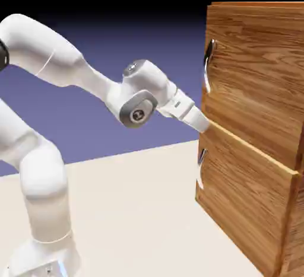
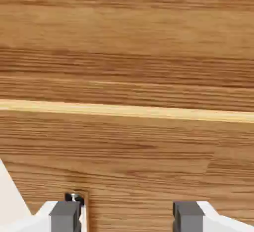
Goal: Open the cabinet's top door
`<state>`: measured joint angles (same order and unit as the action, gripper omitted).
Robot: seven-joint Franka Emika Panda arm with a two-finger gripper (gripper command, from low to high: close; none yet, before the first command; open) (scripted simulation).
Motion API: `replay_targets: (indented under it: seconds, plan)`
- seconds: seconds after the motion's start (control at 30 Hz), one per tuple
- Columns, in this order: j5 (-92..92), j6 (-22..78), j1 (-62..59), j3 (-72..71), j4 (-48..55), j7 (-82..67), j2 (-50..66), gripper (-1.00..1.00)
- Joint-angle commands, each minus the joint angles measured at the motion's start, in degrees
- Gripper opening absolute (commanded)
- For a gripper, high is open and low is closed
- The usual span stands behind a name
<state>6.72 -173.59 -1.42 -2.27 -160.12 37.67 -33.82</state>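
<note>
The brown wood-grain cabinet [image 1: 255, 127] stands at the exterior view's right. Its top door [image 1: 261, 74] carries a long curved silver handle [image 1: 208, 62] at its left edge. My gripper [image 1: 203, 124] is against the cabinet front, at the seam between the top door and the lower panel [image 1: 243, 204], well below the long handle. In the hand view, wood fills the picture and the pale seam [image 2: 127, 110] runs across it. My gripper [image 2: 126, 218] is open, with only wood showing between the grey fingertips [image 2: 64, 217]. A small metal handle end [image 2: 74, 197] shows just above the left tip.
The lower panel's shorter handle [image 1: 200, 166] sits just below my gripper. The pale table [image 1: 136, 210] stretches in front of the cabinet, and a sliver of it [image 2: 7, 196] shows at the hand view's lower left.
</note>
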Motion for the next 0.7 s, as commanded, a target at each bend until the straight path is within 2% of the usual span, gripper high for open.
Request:
replay_targets:
  seconds: [0.0,0.67]
  plan:
    - [2.5,0.2,-0.8,-0.8,0.3,-1.8,-0.4,0.00]
    - [52.3,3.2,-16.4,-17.6,6.8,-37.3,-9.1,0.00]
